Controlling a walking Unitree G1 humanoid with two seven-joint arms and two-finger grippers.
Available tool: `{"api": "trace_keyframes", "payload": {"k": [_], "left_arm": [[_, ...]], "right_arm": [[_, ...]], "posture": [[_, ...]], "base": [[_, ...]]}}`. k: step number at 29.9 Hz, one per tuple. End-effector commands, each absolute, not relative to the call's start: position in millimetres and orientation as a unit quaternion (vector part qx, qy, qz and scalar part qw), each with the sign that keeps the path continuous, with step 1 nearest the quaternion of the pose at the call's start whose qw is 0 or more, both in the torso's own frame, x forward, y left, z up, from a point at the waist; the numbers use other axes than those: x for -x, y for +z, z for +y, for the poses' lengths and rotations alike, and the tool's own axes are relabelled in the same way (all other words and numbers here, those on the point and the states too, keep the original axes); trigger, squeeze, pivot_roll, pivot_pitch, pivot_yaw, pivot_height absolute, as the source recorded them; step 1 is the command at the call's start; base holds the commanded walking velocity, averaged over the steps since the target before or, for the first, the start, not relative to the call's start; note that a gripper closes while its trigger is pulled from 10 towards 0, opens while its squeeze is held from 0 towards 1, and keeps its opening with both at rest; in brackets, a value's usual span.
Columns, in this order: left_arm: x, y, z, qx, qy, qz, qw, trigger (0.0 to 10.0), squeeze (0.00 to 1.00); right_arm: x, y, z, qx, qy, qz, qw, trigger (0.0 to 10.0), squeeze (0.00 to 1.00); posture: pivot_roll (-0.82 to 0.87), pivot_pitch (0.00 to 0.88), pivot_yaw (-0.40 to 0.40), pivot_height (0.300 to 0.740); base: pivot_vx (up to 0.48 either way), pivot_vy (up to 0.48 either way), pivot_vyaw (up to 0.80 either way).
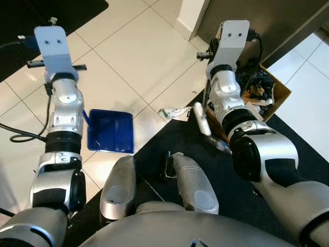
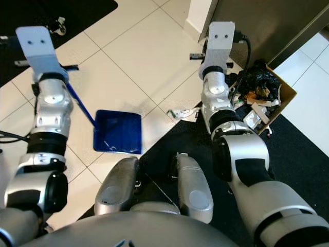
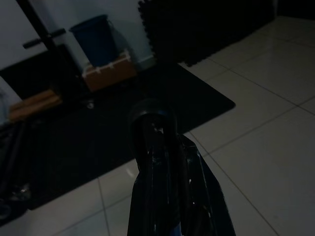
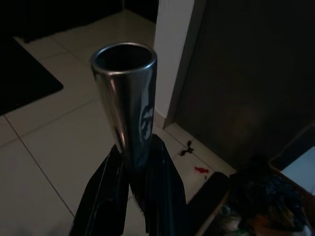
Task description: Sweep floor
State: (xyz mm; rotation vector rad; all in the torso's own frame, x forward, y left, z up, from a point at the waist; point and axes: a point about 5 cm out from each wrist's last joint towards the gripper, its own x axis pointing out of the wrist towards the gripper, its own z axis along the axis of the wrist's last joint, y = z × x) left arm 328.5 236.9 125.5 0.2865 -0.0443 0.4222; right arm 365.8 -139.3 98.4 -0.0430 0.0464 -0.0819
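Left tool (image 3: 167,196) clamped on dustpan (image 1: 111,131) handle, right tool (image 4: 133,196) on broom handle (image 4: 127,98); could knock cardboard box (image 1: 272,92) at two o'clock.

dustpan (image 2: 118,131): blue, flat on white tile at black mat's edge, thin blue handle slanting up | broom handle (image 4: 129,105): silver metal tube, hollow open top, upright

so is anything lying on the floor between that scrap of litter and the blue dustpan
Nothing visible does. The litter lies on the white tile at the edge of the black mat, and the dustpan sits flat on the tile to the robot's left of it, with bare tile between them. The left gripper holds the dustpan's handle.
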Motion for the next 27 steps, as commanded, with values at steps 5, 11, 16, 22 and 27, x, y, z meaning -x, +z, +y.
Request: {"api": "trace_keyframes", "payload": {"k": [5, 11, 16, 22, 27], "left_arm": [[-328, 139, 243, -0.158, 0.22, -0.052, 0.961, 10.0, 0.0], [-321, 140, 250, -0.174, 0.237, -0.06, 0.954, 10.0, 0.0], [-319, 134, 254, -0.176, 0.233, -0.054, 0.955, 10.0, 0.0], [-321, 134, 252, -0.175, 0.223, -0.064, 0.957, 10.0, 0.0], [-327, 138, 256, -0.184, 0.233, -0.073, 0.952, 10.0, 0.0]], "right_arm": [[-370, 105, -142, 0.032, -0.049, 0.02, 0.998, 10.0, 0.0], [-367, 96, -129, -0.044, -0.025, 0.047, 0.998, 10.0, 0.0], [-366, 92, -118, -0.148, -0.019, 0.064, 0.987, 10.0, 0.0], [-366, 92, -109, -0.179, -0.01, 0.07, 0.981, 10.0, 0.0], [-363, 89, -100, -0.148, 0.019, 0.072, 0.986, 10.0, 0.0]], "posture": [[0.27, 0.172, -0.077, 0.74], [0.29, 0.187, -0.077, 0.74], [0.29, 0.198, -0.073, 0.74], [0.28, 0.191, -0.068, 0.74], [0.27, 0.181, -0.073, 0.74]], "base": [[0.0, 0.0, 0.0], [0.0, 0.0, 0.0], [0.0, 0.0, 0.0], [0.0, 0.0, 0.0], [0.0, 0.0, 0.0]]}}
